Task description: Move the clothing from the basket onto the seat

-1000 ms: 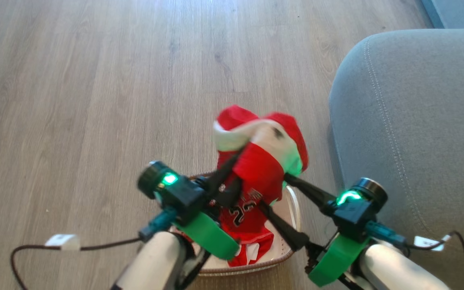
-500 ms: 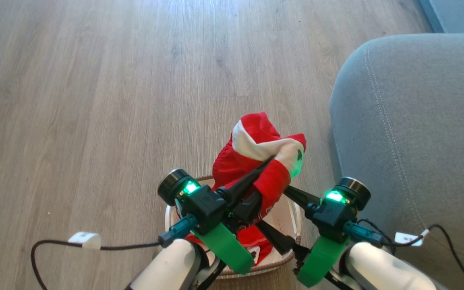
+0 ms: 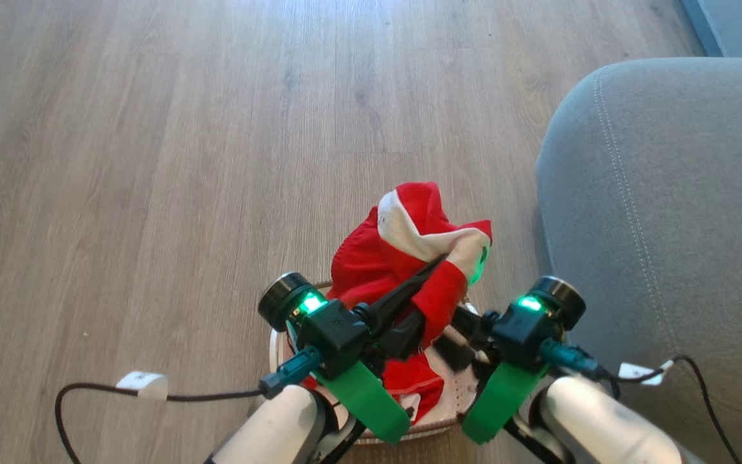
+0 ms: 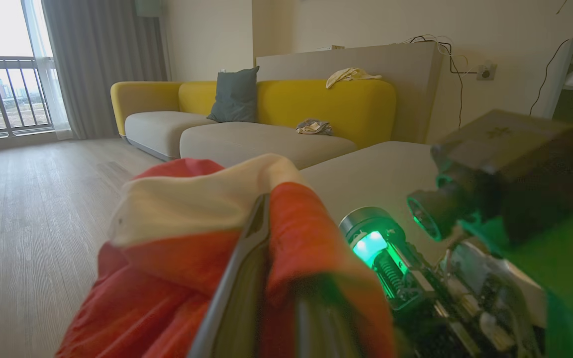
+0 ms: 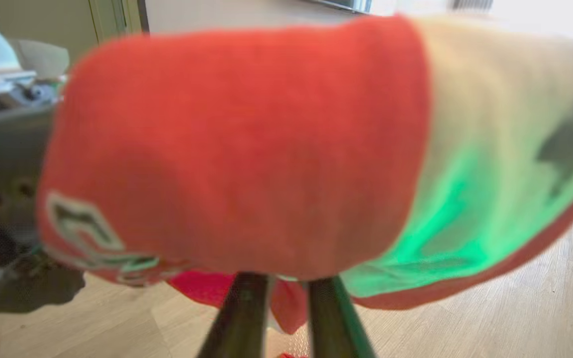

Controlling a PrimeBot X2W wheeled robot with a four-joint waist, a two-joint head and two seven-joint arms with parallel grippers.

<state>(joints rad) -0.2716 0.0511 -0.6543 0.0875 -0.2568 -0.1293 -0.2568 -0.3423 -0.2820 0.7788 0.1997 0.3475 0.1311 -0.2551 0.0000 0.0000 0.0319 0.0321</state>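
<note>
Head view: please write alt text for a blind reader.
The left gripper holds red and white clothing above the cream basket on a wooden floor. The right gripper reaches in beside it; the grey seat stands at the right.

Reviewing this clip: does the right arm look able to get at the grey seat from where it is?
Probably yes. The seat lies close beside the right pincer, with no obstacle between them; the jersey hangs on its other side.
</note>
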